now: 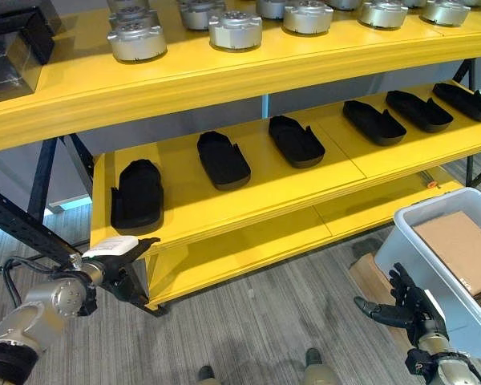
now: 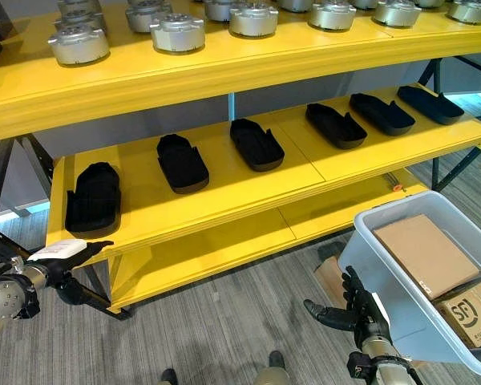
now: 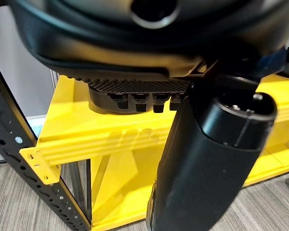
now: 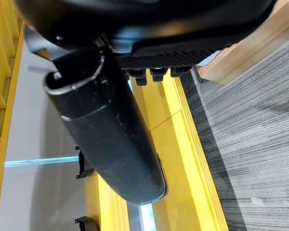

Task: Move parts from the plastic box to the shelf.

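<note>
Six black parts (image 1: pixel 224 160) sit in a row on the middle board of the yellow shelf (image 1: pixel 248 196), each w/ its long axis running front-to-back, roughly. Round metal parts (image 1: pixel 235 30) line the top board.

Plastic box (image 2: pixel 385 265) is low on my right, tilted, just beside the right hand (image 2: pixel 349 311). Inside I see a cardboard sheet (image 2: pixel 423 253) and a small carton (image 2: pixel 471 314) at the low corner; can't tell if any black parts are left under the cardboard.

R hand: fingers relaxed and spread, thumb sticking out toward the shelf side, holding nothing. It hangs at the box's near outer wall, below the rim, so box contents lie up and to the right of the fingers.

Left hand (image 1: pixel 124 257) is low at the shelf's left front corner, near the black upright; fingers straight, loose, also empty. White back-of-hand cover faces up.

My read: next pickup is for the R hand, it's by far the nearer one, L is well apart across the whole shelf front. R has to rise over the rim and come down into the box. Free spot on the mid board looks to be btw existing parts.
</note>
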{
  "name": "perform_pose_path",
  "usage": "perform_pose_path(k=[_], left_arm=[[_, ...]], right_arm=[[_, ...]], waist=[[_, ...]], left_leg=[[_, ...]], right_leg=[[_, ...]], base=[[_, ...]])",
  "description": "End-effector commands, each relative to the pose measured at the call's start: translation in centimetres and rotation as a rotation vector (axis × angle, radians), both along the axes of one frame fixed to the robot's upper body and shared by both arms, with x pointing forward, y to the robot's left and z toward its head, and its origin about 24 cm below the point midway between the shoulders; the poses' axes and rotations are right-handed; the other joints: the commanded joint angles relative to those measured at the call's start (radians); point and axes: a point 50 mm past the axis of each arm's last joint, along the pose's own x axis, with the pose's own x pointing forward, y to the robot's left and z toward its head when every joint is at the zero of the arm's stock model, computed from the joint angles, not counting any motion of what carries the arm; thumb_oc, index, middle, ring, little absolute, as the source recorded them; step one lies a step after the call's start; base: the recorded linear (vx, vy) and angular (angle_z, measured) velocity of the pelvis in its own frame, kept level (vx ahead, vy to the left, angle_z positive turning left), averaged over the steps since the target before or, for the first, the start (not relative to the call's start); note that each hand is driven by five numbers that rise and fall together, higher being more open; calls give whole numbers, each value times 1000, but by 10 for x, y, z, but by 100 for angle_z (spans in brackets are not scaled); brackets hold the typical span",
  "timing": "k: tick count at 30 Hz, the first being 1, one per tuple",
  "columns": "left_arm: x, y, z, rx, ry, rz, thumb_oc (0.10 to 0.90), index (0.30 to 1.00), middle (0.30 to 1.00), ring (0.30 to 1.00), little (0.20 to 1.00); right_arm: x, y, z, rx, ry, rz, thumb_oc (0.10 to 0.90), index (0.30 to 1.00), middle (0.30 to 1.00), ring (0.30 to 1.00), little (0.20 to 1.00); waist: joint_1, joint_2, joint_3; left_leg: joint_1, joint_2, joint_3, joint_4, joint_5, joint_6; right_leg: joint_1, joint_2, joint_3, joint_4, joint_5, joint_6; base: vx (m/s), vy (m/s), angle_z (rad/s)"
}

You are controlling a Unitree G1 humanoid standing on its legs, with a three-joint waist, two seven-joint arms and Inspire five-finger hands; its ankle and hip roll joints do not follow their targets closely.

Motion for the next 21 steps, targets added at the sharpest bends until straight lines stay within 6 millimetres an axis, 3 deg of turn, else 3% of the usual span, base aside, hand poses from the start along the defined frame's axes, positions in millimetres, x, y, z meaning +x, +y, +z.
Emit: perform_pose_path(k=[1,21], left_arm=[[27,14,72,99,-282,17,900,1000,1000,1000,1000],[36,23,70,152,-252,53,900,1000,1000,1000,1000]], right_arm=[[26,-14,51,-118,-242,29,900,1000,1000,1000,1000],[27,-16,54,-125,-249,35,900,1000,1000,1000,1000]], waist=[[-12,-3,-10],[-23,-9,15]], left_leg=[[-46,48,-18,108,-43,23],[-92,47,-21,154,-55,24]], right_leg=[[-45,-44,-12,96,-51,21],[-89,-45,6,121,-47,20]], base=[[0,0,0],[-1,1,0]])
